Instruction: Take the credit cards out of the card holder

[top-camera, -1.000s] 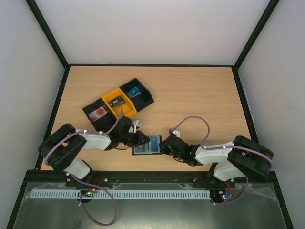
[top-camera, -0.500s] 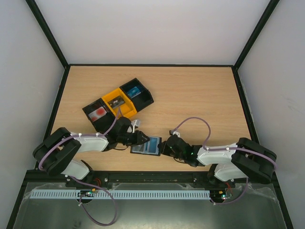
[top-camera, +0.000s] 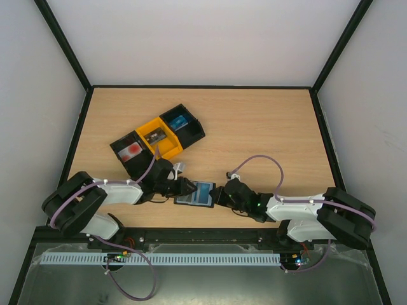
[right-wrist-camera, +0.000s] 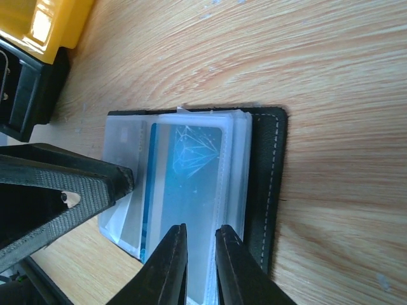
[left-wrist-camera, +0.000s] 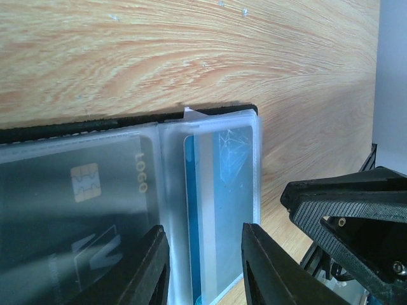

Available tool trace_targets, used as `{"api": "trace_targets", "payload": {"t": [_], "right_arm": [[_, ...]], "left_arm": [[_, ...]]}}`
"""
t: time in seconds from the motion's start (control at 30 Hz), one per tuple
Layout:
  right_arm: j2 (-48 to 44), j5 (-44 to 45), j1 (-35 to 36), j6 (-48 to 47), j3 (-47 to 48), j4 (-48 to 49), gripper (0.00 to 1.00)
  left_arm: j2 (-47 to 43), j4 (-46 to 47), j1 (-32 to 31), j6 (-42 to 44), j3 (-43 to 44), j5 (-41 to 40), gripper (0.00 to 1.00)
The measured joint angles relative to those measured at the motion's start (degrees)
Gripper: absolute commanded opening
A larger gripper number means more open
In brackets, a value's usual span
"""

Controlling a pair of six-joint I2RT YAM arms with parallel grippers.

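Still, the card holder [right-wrist-camera: 270, 184] only skewed slightly; my left pincer [left-wrist-camera: 203, 236], spread, straddles the blue card [left-wrist-camera: 219, 184]; right pincer [right-wrist-camera: 200, 234] grip unclear.

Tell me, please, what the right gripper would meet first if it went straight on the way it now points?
Most likely the blue card, in its clear sleeve in the card holder: the right gripper points along it, with its tips at the near edge. Whether they touch it is unclear.
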Motion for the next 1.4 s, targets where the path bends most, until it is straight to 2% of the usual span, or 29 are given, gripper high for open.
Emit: {"api": "trace_targets", "payload": {"t": [0.5, 0.77, 1.4], "right_arm": [[4.8, -1.6, 0.0, 0.1, 0.3, 5.1, 0.13], [9.0, -2.0, 0.0, 0.7, 0.2, 8.5, 0.08], [9.6, -2.0, 0.0, 1.5, -0.7, 10.4, 0.06]], "left_arm": [[0.7, 2.8, 0.0, -0.7, -0.9, 0.8, 0.34], [1.2, 3.2, 0.0, -1.1, -0.9, 0.9, 0.34], [3.1, 5.6, 0.0, -2.2, -1.2, 1.0, 0.32]]}}
